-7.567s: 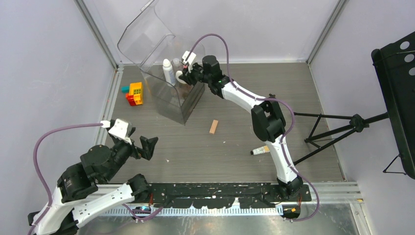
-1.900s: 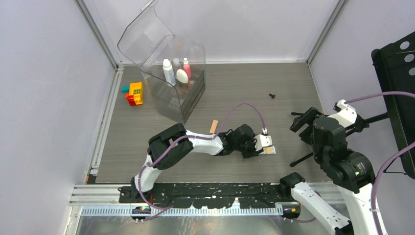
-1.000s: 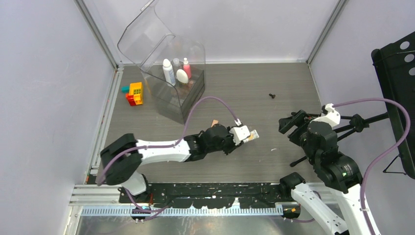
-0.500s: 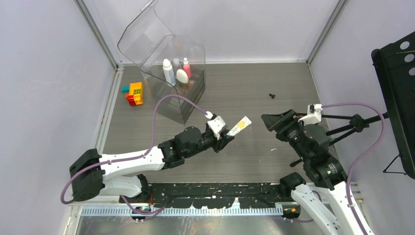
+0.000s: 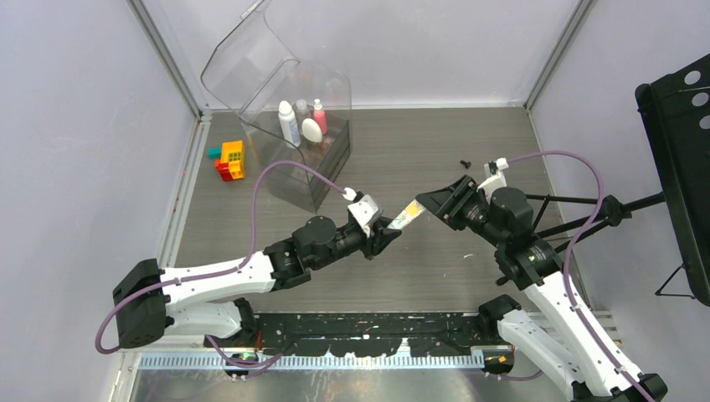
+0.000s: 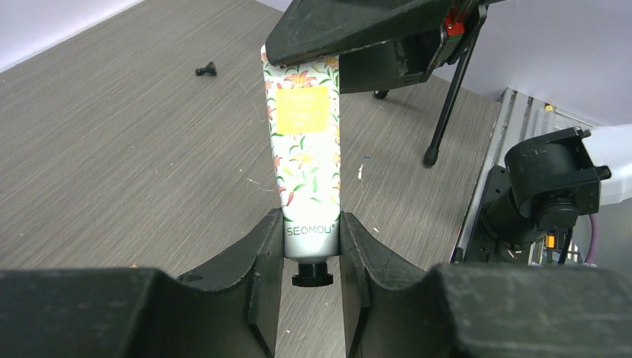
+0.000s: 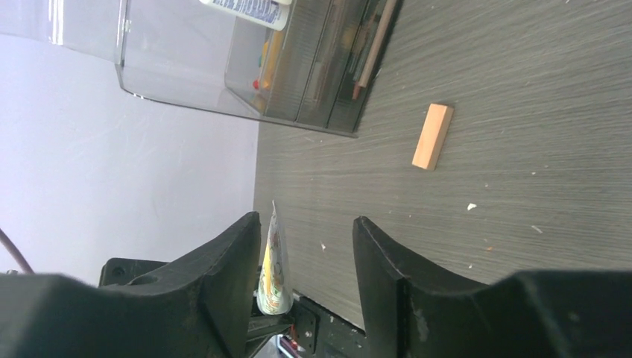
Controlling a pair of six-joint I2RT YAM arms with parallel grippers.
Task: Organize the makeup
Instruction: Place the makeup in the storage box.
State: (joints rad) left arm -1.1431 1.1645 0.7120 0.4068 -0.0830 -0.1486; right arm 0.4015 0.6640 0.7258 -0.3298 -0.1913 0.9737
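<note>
A flowered cream tube [image 5: 408, 215] hangs in the air over the middle of the table. My left gripper [image 5: 387, 228] is shut on it just above its black cap [image 6: 311, 274]. The tube's flat end [image 6: 300, 63] points at my right gripper [image 5: 439, 201]. That gripper is open, with the flat end [image 7: 273, 261] between its fingers, close beside one finger and well apart from the other. More makeup, a white bottle [image 5: 287, 121], a pink bottle [image 5: 319, 115] and a white oval compact [image 5: 311, 130], stands in the clear case [image 5: 297, 172].
A peach sponge [image 7: 433, 136] lies on the table in front of the case. Toy bricks [image 5: 229, 159] sit left of the case. A small black screw [image 5: 465, 163] lies at the back. A black tripod [image 5: 586, 209] and stand [image 5: 682, 159] fill the right side.
My left arm drew back a little with the tube still held. My right arm swung left, brought its fingers round the tube's flat end and narrowed them.
</note>
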